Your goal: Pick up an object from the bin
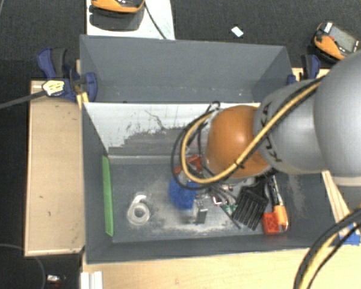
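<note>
My gripper (200,212) reaches down near the bin's front, in the middle of the floor. A crumpled blue thing (180,196) lies right against its left side. To its right lies a black ribbed block (251,208), and an orange piece (275,220) sits beyond that near the front right corner. A small red thing (194,161) peeks out behind the blue one, partly hidden by the arm's cover.
A clear tape roll (138,211) lies apart at the front left. A long green strip (108,194) runs along the left wall. The arm and its orange cover hide the bin's right and middle rear floor.
</note>
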